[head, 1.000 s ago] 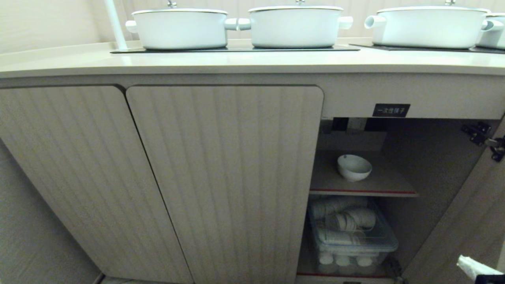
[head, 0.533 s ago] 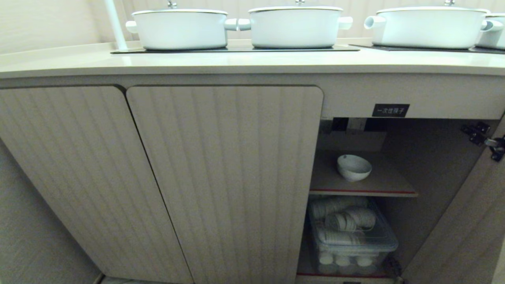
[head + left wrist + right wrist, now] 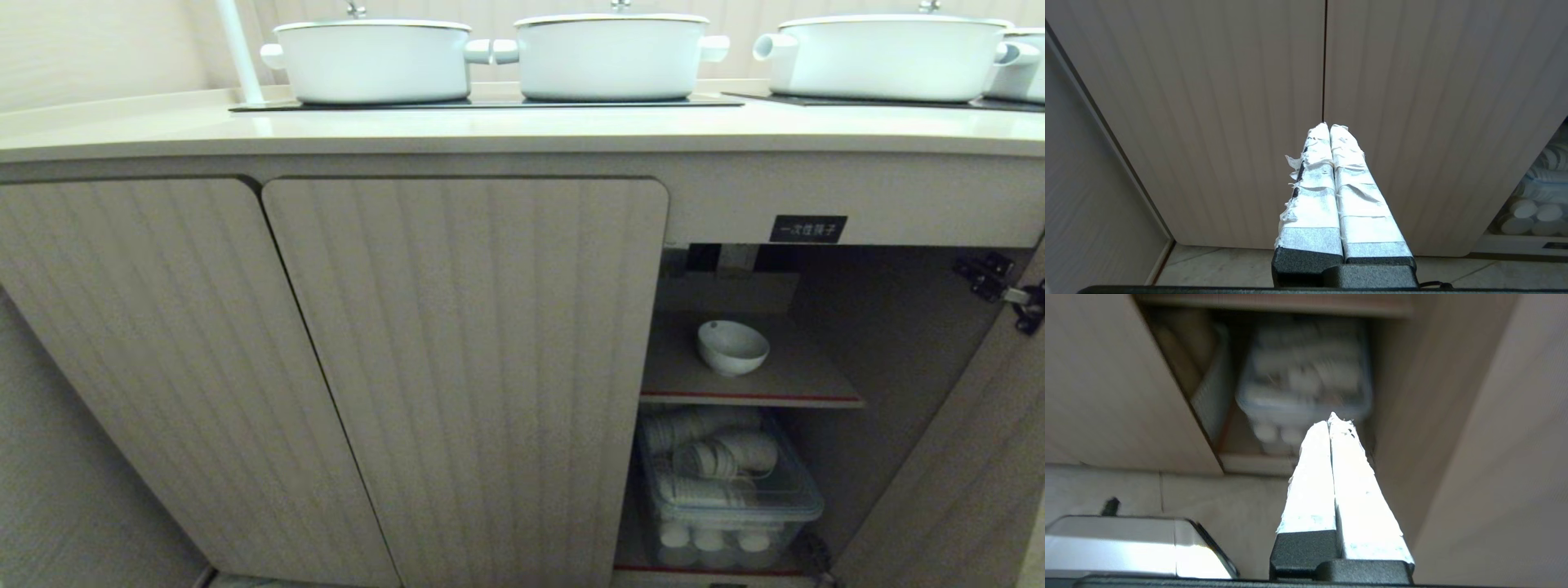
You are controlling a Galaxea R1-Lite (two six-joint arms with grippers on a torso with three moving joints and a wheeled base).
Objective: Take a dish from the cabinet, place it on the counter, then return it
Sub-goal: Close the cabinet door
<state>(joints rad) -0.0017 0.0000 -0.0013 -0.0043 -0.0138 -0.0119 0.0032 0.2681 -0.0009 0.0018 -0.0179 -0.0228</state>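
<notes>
The dish (image 3: 732, 346), a small white bowl, stands on the inner shelf (image 3: 784, 384) of the cabinet (image 3: 898, 343), whose right door hangs open under a black label (image 3: 809, 229). Above runs the cream counter (image 3: 522, 126). Neither arm shows in the head view. My right gripper (image 3: 1333, 418) is shut and empty, low in front of the open compartment, pointing at the plastic bin (image 3: 1306, 379) below the shelf. My left gripper (image 3: 1329, 124) is shut and empty, parked before the seam of the two closed fluted doors (image 3: 1325, 61).
Several big white lidded pots (image 3: 612, 53) stand on black glass panels (image 3: 482, 102) on the counter. A clear bin of white cups (image 3: 727, 482) fills the cabinet's lower space. The open door (image 3: 963, 457) stands at the right. The robot base (image 3: 1126, 547) shows over the tiled floor.
The right gripper's taped tip showed at the head view's lower right corner a second ago; it has dropped out of that view. The dish and the doors have not moved.
</notes>
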